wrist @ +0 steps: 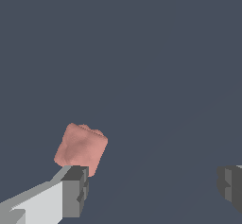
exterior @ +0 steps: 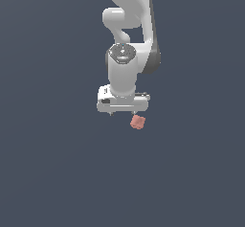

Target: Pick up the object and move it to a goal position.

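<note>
The object (exterior: pixel 138 122) is a small salmon-pink lumpy block lying on the dark floor. It sits just below the white gripper (exterior: pixel 123 112), near the finger on the exterior view's right. In the wrist view the object (wrist: pixel 81 149) shows right beside one grey fingertip (wrist: pixel 75 191), outside the gap rather than between the fingers. The other fingertip (wrist: pixel 230 185) stands far across the picture. The gripper (wrist: pixel 153 189) is open and holds nothing.
A plain dark grey-blue floor (exterior: pixel 57 173) fills both views. The white arm (exterior: pixel 127 39) rises from the gripper toward the top of the exterior view. No goal marker shows.
</note>
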### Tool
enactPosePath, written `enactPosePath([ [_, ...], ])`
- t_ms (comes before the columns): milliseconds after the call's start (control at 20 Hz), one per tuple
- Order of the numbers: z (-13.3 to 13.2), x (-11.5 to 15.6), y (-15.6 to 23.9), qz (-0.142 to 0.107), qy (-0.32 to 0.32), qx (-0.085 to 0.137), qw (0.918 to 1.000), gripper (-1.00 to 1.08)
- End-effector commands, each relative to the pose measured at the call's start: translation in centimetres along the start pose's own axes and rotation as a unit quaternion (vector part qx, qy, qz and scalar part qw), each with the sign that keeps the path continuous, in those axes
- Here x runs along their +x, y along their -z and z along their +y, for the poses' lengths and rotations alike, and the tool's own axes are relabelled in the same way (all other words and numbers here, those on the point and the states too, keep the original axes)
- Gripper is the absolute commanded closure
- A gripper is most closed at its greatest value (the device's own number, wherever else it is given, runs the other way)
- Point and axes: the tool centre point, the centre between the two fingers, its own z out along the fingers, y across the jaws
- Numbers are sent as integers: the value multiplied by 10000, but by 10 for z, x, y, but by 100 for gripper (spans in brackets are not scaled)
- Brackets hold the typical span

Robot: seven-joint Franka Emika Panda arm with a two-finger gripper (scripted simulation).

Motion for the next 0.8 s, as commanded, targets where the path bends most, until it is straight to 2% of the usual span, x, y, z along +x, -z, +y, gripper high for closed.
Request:
enactPosePath([
  [0, 0, 0, 0, 0, 0, 0, 10000, -92],
  [400, 0, -3, -3, -110, 65, 103, 9999, -92],
  [750, -1, -3, -5, -104, 26, 98, 9999, -92],
])
